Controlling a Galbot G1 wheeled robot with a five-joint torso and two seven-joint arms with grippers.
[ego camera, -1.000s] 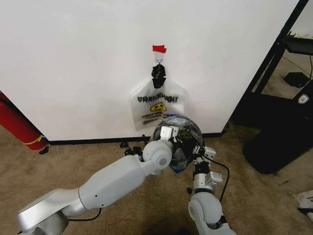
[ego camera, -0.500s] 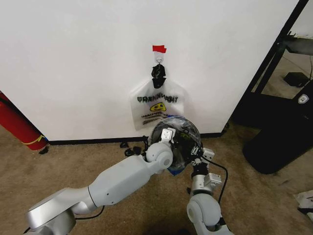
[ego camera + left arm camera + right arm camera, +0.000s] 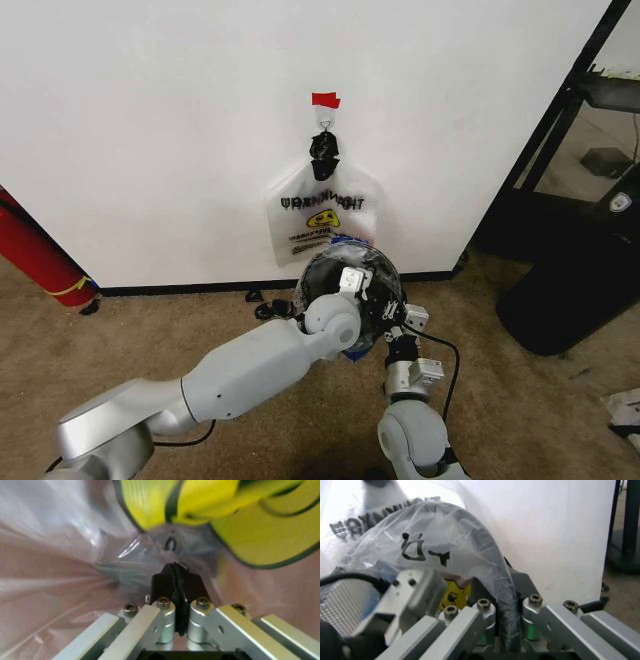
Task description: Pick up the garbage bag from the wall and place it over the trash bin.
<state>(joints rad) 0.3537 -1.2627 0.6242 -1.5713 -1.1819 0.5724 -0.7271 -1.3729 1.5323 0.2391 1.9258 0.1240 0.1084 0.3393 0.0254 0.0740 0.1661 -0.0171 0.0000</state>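
The garbage bag (image 3: 350, 262), clear plastic with a blue patch at its top, is stretched over the round black trash bin (image 3: 322, 272) on the carpet at the foot of the white wall (image 3: 150, 130). My left gripper (image 3: 356, 284) sits over the bin, shut on a thin fold of the bag (image 3: 60, 555); the left wrist view shows the yellow smiley print just beyond its fingertips (image 3: 161, 587). My right gripper (image 3: 402, 322) is at the bin's right side. It is shut on a bunched strip of the bag (image 3: 440, 528).
A similar smiley bag (image 3: 322, 215) hangs from a hook (image 3: 325, 118) under red tape (image 3: 325, 100). A red cylinder (image 3: 35, 255) leans at the far left. Black furniture (image 3: 570, 270) stands to the right. A black baseboard (image 3: 180, 288) runs along the wall.
The right gripper has shifted a little left and the left gripper a little right, and the plastic now sits a little farther left.
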